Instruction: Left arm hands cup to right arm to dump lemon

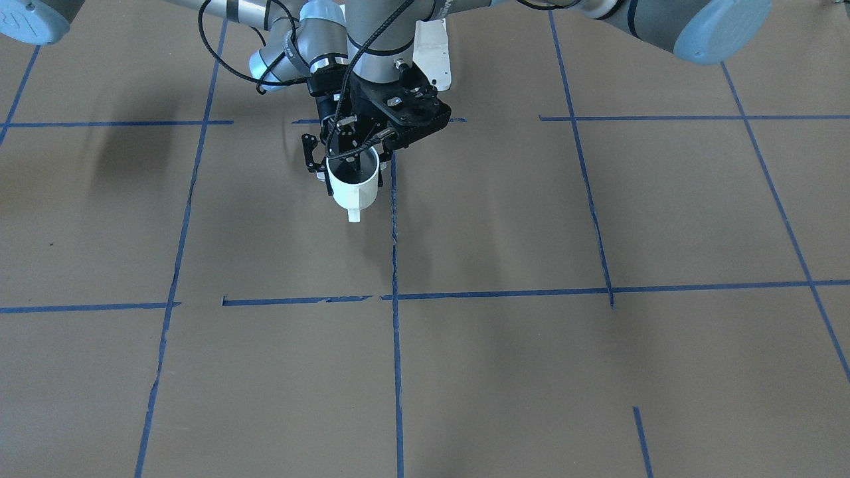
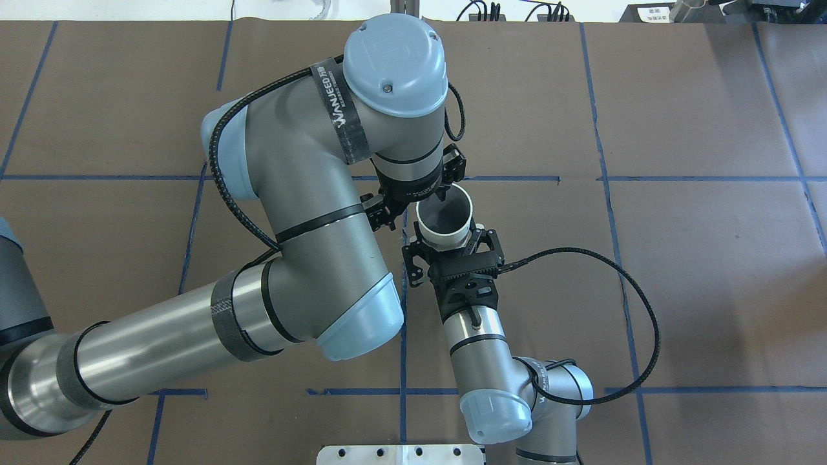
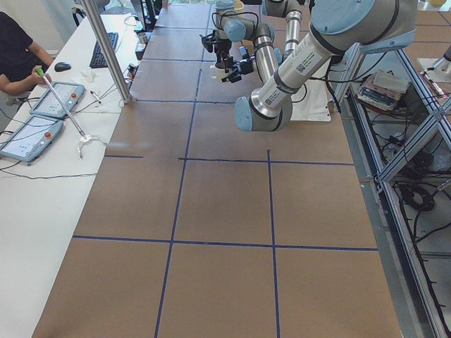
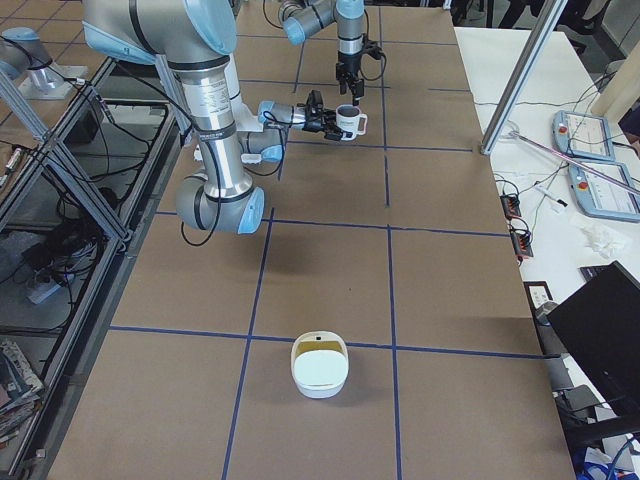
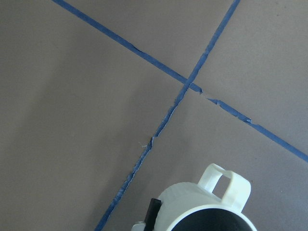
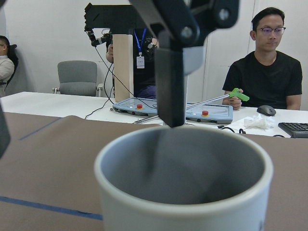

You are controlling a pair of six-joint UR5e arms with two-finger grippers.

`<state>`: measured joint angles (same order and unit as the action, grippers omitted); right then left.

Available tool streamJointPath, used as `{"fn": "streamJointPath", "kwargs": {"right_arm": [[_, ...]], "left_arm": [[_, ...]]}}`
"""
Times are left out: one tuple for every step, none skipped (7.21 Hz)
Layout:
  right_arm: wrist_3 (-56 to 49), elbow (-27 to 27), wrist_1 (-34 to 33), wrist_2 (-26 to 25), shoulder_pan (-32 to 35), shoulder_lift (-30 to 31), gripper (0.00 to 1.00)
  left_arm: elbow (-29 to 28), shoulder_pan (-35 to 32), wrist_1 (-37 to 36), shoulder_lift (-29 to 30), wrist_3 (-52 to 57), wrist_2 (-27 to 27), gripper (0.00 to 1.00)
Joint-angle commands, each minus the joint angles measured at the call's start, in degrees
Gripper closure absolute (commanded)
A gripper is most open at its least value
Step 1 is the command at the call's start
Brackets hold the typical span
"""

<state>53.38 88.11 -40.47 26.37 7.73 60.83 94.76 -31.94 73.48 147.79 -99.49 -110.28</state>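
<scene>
The white cup [image 2: 446, 241] hangs upright above the table near its middle, handle [image 1: 354, 214] pointing away from the robot. My left gripper [image 2: 435, 195] comes straight down and is still open above the cup's rim. My right gripper [image 2: 451, 247] lies level behind the cup, its thin fingers [image 2: 414, 257] closed on either side of the cup's lower wall, holding it. No lemon can be seen; only the cup's grey inside shows.
A white bowl-like container [image 4: 320, 365] stands on the table towards the robot's right end. Blue tape lines [image 1: 396, 265] cross the brown table. Beyond the far edge is a white desk with tablets [image 4: 590, 135], where people [image 6: 269, 72] sit.
</scene>
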Motion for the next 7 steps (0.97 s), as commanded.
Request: {"fn": "streamJointPath", "kwargs": {"right_arm": [[-0.03,0.13,0.04,0.0,0.1,-0.7,0.84],[-0.03,0.13,0.04,0.0,0.1,-0.89,0.83],[-0.03,0.22,0.04,0.0,0.1,-0.89,0.82],[-0.03,0.22,0.04,0.09,0.1,-0.89,0.82],[-0.03,0.3,0.04,0.09,0.1,-0.89,0.8],[0.05,0.3,0.13,0.18,0.18,-0.89,0.76],[0.05,0.3,0.13,0.09,0.36,-0.89,0.65]], "left_arm": [[-0.01,0.48,0.0,-0.04,0.0,-0.02,0.33],[-0.01,0.48,0.0,-0.04,0.0,-0.02,0.36],[-0.01,0.56,0.09,-0.13,0.0,0.07,0.36],[-0.01,0.57,0.09,-0.13,0.0,0.07,0.46],[-0.01,0.65,0.0,-0.13,-0.09,-0.02,0.63],[-0.01,0.65,0.0,-0.13,-0.09,-0.02,0.83],[-0.01,0.65,0.0,-0.13,-0.09,-0.02,0.95]]}}
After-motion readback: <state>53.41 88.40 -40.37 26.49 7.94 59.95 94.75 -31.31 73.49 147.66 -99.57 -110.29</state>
